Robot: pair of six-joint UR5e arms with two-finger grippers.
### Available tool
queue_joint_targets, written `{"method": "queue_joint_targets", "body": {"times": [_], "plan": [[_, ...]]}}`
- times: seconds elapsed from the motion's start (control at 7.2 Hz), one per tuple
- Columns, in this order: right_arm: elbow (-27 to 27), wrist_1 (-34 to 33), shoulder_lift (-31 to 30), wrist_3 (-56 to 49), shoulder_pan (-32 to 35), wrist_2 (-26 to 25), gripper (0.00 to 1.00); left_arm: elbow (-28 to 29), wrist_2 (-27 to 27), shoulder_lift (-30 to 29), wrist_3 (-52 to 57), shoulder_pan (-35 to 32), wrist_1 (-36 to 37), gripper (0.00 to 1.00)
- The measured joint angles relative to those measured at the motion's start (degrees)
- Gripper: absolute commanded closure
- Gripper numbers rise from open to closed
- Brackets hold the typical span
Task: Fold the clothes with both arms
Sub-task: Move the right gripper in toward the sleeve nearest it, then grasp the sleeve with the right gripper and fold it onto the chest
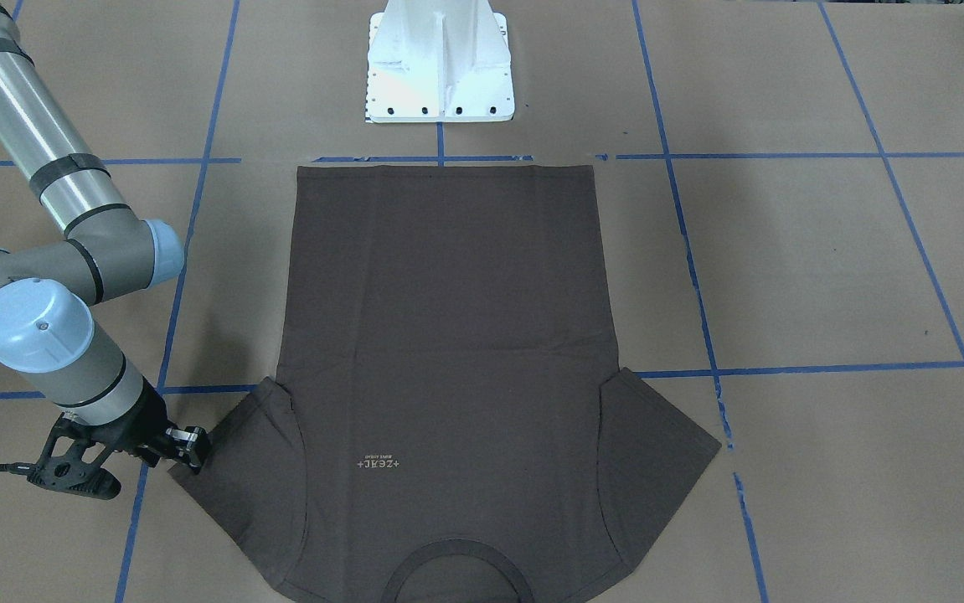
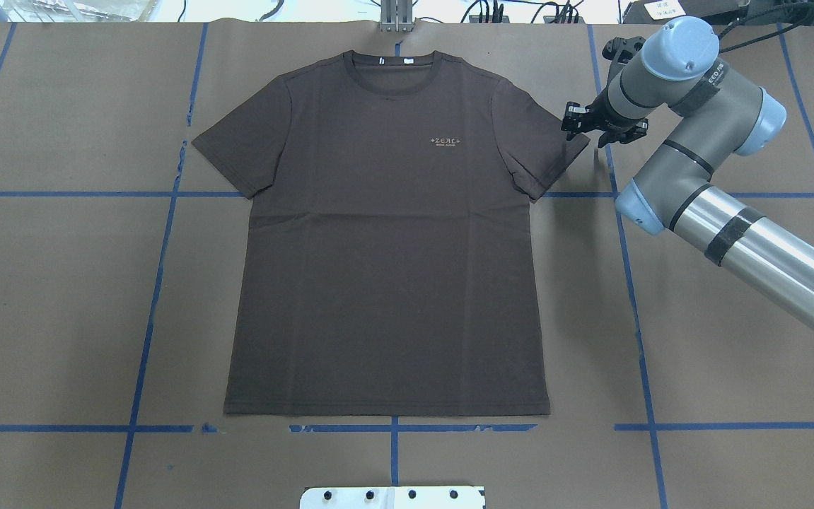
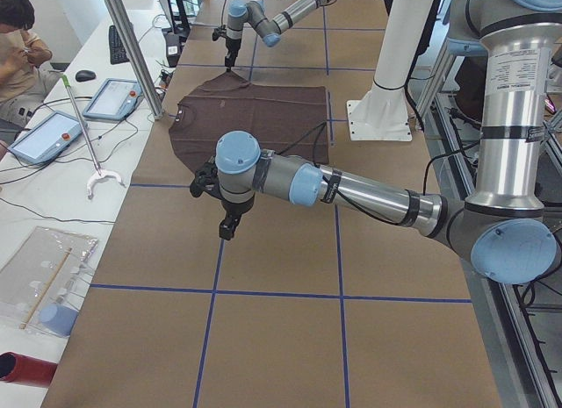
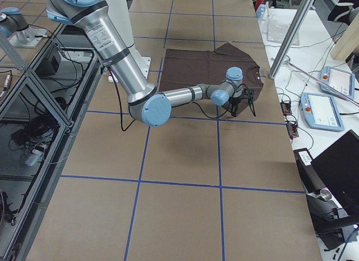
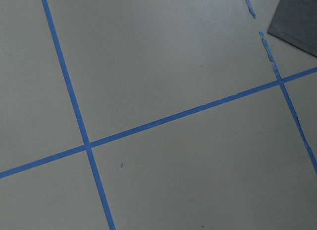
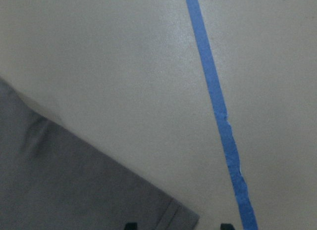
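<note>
Brown paper covers the tabletop [image 2: 60, 297], matte and ruled into large squares by strips of blue tape [image 2: 141, 367] that are frayed in places. On it the shirt [image 2: 385, 268] lies flat and front up. It is a dark brown-grey knit with short sleeves spread to either side. Its straight hem lies toward the white bolted pedestal [image 1: 440, 63], and its ribbed round collar [image 2: 396, 81] is at the far edge. White tags [image 2: 396, 62] show inside the neck, and a small pale logo [image 2: 447, 142] sits on the chest. The cloth is smooth but for a faint crosswise crease.

The right arm [image 2: 753, 244], a silver-grey tube with light blue caps, reaches to the sleeve [image 2: 544, 148] on its own side. The black right claw [image 2: 599, 129] points down at that sleeve's outer corner, spread. In the wrist view its two fingertips [image 6: 130, 226] stand apart with the stitched corner between them. Whether they touch the cloth I cannot tell.

The left arm [image 3: 369, 193] stretches over bare paper near the other sleeve, its left claw [image 3: 228, 228] pointing down. Only the side view shows this claw, so I cannot tell whether it is spread or pressed together. Its wrist camera sees a tape crossing and one corner of the cloth.
</note>
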Motion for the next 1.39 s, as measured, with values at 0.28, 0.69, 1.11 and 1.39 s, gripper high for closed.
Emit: {"method": "queue_joint_targets", "body": {"times": [0.28,0.69,1.11,1.39], "plan": [[-0.88,0.02,0.30,-0.13,-0.09,-0.31,0.49,0.01,0.00,0.00,0.02,0.00,0.00,0.00],[-1.87,0.03,0.72,-0.08,-0.30,-1.73,1.00,0.01,0.00,0.00,0.08,-0.07,0.00,0.00],[-1.64,0.03,0.96,0.08,-0.42,-1.84,1.00,0.05,0.00,0.05,0.16,-0.06,0.00,0.00],[-0.67,0.01,2.11,0.17,-1.49,-1.87,1.00,0.02,-0.48,0.10,0.14,-0.08,0.00,0.00]]}}
